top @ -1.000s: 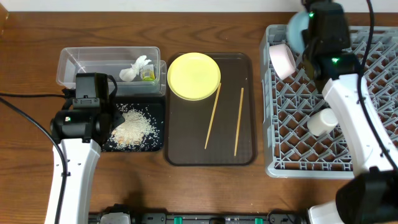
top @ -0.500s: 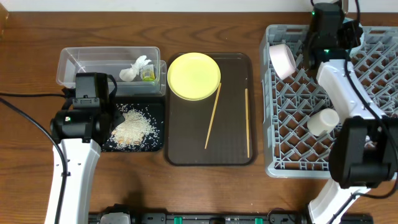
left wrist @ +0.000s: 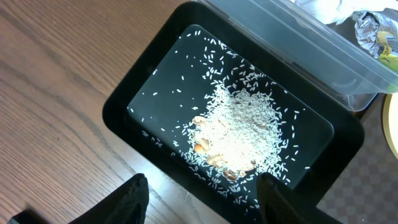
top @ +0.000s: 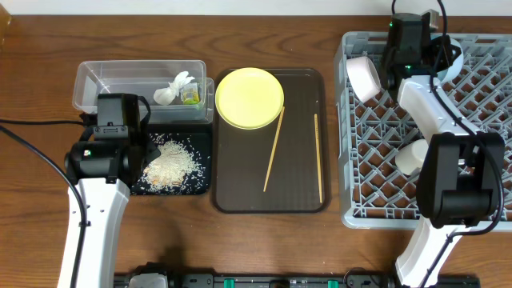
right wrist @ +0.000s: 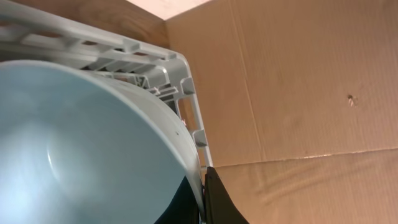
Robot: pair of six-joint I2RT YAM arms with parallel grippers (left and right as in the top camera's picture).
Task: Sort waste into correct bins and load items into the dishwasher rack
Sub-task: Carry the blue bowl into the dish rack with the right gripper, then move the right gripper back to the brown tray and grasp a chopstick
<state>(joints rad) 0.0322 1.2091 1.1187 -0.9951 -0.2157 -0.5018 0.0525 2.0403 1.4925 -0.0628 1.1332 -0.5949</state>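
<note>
Light blue bowl (right wrist: pixel 81 143) was clamped at its rim by the right tool (right wrist: pixel 200 193) over the dishwasher rack (top: pixel 376 160); left tool (left wrist: pixel 202 199) hung, fingers spread, above rice (left wrist: pixel 239 134) in black tray (left wrist: pixel 115 121)

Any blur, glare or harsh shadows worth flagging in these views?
Overhead: evenly lit, sharp, soft shadows only. Left wrist: rice crisp, left gripper dark and blurred at the bottom edge. Right wrist: blue bowl too close, a soft featureless mass; rack and cardboard behind look sharper.

A round light blue bowl (right wrist: pixel 74 143) fills the lower left, rim caught between dark jaws; grey plastic lattice rack (right wrist: pixel 146 53) above it, brown cardboard sheet (right wrist: pixel 298 93) behind
</note>
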